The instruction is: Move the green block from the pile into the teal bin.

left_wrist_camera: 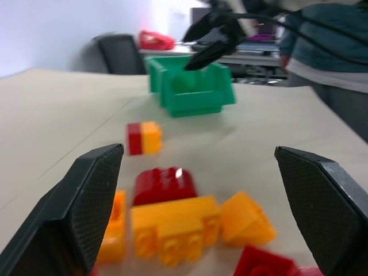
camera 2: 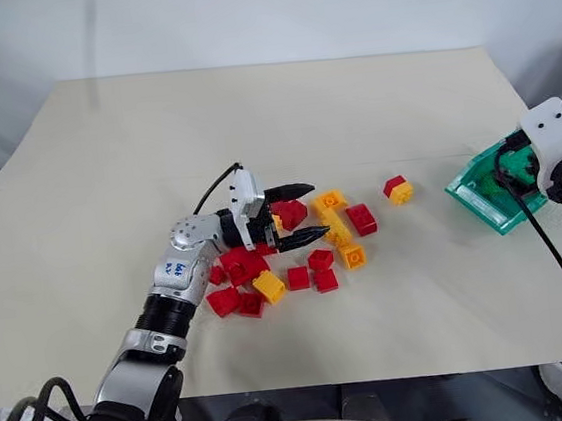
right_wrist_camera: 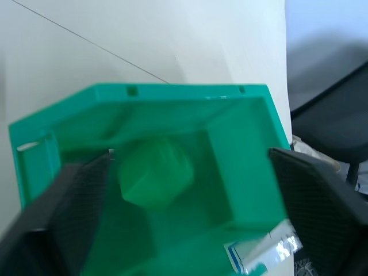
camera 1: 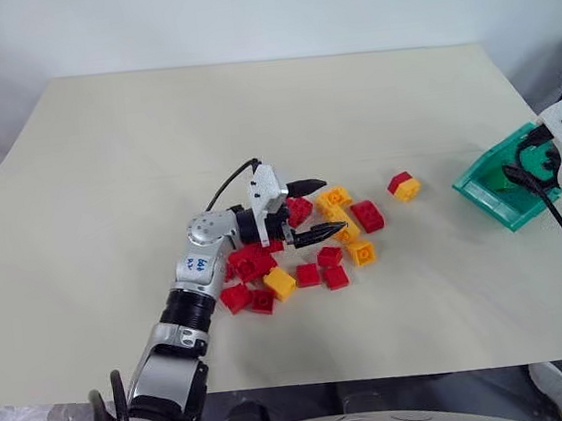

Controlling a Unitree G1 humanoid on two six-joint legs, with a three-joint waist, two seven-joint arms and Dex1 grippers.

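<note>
Two grippers spread wide, neither holding. Right gripper point(right_wrist_camera: 178, 201) over teal bin point(camera 1: 489, 195) at table's right edge; green block point(right_wrist_camera: 154, 174) between its fingers, inside bin, blurred, maybe not yet settled. Left gripper point(camera 1: 316, 210) level over pile point(camera 1: 305, 248), centre. Risks: block bouncing over low wall; right fingers clipping rim on withdrawal, shifting bin; left fingers scattering bricks.

One green block point(right_wrist_camera: 154, 175), in one bin point(right_wrist_camera: 172, 95), just ahead of right pincer point(right_wrist_camera: 190, 154). About six yellow bricks point(camera 1: 361, 252) and roughly ten red bricks point(camera 1: 367, 214) around left pincer point(camera 1: 334, 205); some reds half hidden behind it.
</note>
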